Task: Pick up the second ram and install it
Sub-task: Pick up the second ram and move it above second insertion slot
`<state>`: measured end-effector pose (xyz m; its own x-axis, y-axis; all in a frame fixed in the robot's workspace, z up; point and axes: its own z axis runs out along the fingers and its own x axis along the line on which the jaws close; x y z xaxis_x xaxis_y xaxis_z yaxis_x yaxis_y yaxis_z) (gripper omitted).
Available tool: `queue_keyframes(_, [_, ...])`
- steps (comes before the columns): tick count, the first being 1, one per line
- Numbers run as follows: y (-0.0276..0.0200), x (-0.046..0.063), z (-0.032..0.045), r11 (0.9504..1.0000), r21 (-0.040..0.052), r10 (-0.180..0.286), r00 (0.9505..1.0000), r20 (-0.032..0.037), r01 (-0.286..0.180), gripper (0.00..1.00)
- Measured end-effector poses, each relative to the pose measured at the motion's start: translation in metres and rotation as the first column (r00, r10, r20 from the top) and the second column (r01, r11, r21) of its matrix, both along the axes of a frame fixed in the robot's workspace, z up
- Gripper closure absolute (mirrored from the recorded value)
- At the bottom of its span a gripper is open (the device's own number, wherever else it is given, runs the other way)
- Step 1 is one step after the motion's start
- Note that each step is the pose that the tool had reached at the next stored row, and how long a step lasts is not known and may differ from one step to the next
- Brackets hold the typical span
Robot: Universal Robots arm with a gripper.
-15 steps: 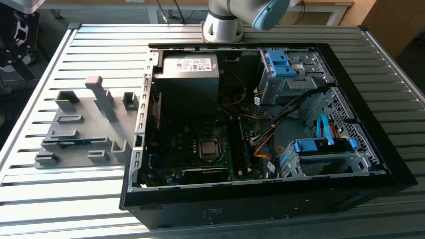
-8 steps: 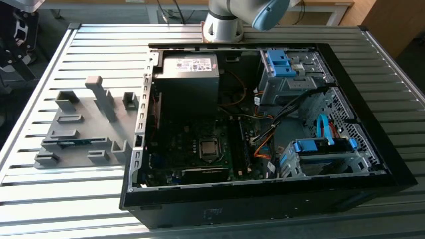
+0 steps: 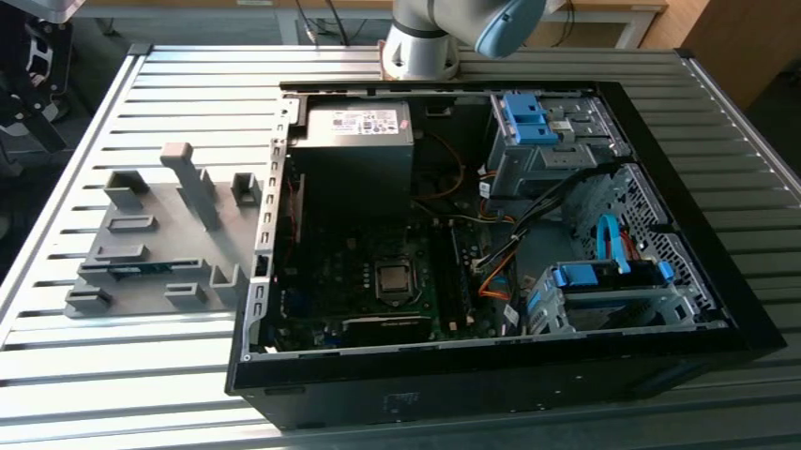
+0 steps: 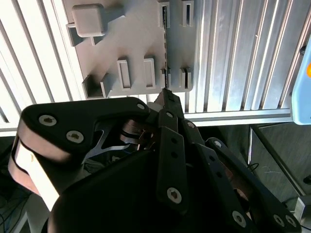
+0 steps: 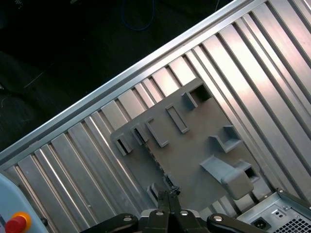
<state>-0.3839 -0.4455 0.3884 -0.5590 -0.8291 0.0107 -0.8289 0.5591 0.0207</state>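
At exterior view's left, second ram point(image 3: 141, 269) barely readable: thin blue-green sliver low in grey holder block point(image 3: 169, 234), mostly hidden by slot walls. In second wrist view, seen edge-on as dark notched line. Claw point(image 4: 167, 93) black, bolted links; tips pinched together, gripping nothing, gap to ram unclear. Ribbed aluminium desk point(image 3: 126, 375); open black case point(image 3: 501, 380); arm point(image 3: 426, 42) cut off at exterior view's top.
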Motion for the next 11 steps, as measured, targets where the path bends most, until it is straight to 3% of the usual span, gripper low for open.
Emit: queue_keyframes(11, [-0.0001,0.0,0.0,0.9999,0.0,0.013,0.9999,0.0,-0.013,0.89])
